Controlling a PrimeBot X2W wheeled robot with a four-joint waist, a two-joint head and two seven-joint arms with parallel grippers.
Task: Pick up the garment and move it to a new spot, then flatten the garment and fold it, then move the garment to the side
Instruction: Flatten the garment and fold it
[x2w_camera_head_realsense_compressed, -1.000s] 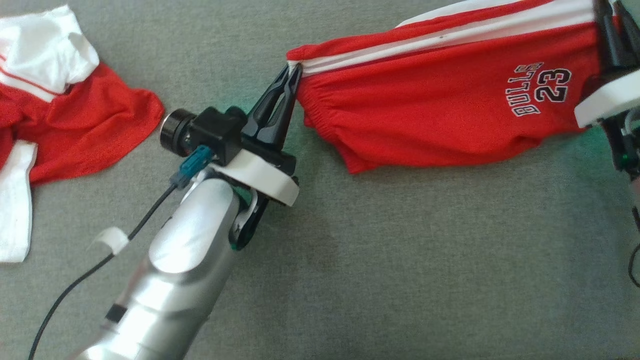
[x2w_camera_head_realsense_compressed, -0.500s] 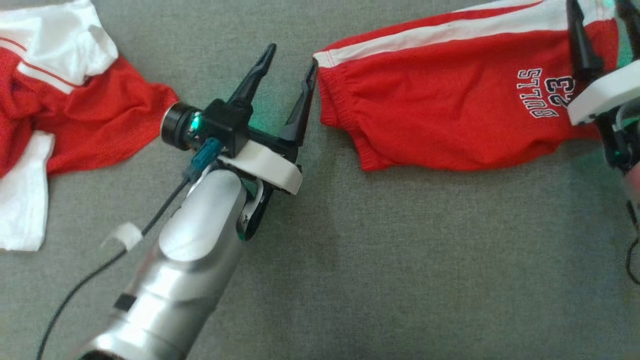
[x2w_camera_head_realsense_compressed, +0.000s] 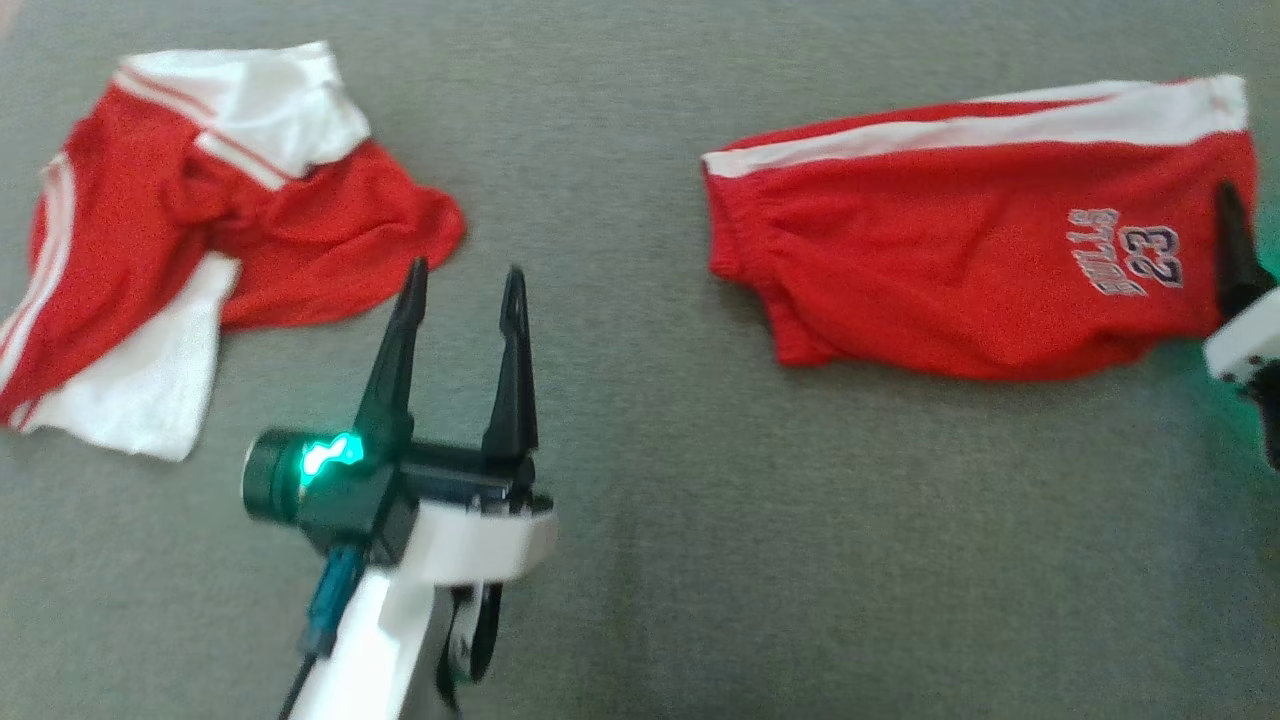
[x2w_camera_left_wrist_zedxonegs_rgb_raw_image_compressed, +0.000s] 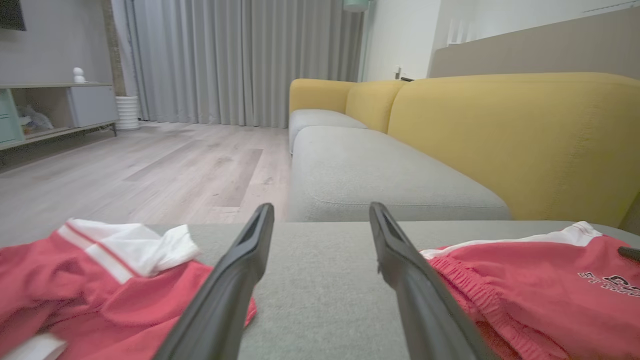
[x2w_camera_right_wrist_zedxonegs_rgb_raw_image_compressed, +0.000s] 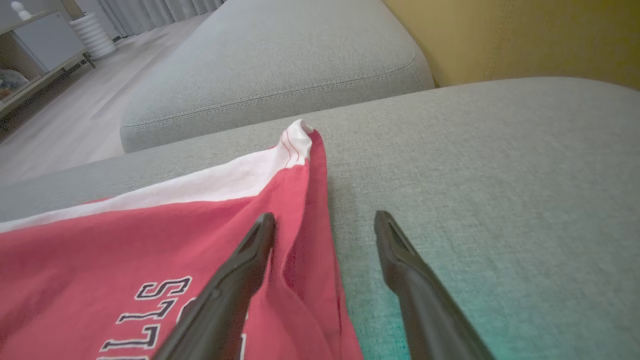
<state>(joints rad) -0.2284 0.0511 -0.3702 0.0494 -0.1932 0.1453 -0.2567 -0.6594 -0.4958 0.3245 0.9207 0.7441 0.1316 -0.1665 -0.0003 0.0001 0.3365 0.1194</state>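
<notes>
My left claw (x2w_camera_head_realsense_compressed: 466, 268) hovers over the grey sofa seat (x2w_camera_head_realsense_compressed: 700, 560), its two fingers spread well apart with nothing between them. It sits in the bare strip between two pieces of clothing. A crumpled red and white garment (x2w_camera_head_realsense_compressed: 200, 230) lies to its left. The red shorts (x2w_camera_head_realsense_compressed: 950, 270) lie to its right, well clear of the fingertips.

The shorts lie flat and folded, with the white stripe along the far edge and the gathered waistband forming the left edge. The number print is near their right end. From the left wrist camera, both garments flank the open claw, with plain cushion straight ahead up to the seat's far edge. Beyond that edge are another grey cushion (x2w_camera_left_wrist_zedxonegs_rgb_raw_image_compressed: 370, 175), the yellow backrest (x2w_camera_left_wrist_zedxonegs_rgb_raw_image_compressed: 500, 135) on the right, and wood floor (x2w_camera_left_wrist_zedxonegs_rgb_raw_image_compressed: 150, 170) on the left.

My right claw (x2w_camera_right_wrist_zedxonegs_rgb_raw_image_compressed: 325, 215) is also wide open and holds nothing. It straddles the right edge of the shorts, with one finger over the red cloth by the lettering and the other over bare cushion. I cannot tell whether that finger touches the fabric. In the head view one of its fingers (x2w_camera_head_realsense_compressed: 1232, 250) pokes in at the shorts' right end.

The near half of the seat is a broad stretch of bare cushion, and there is more bare cushion to the right of the shorts.
</notes>
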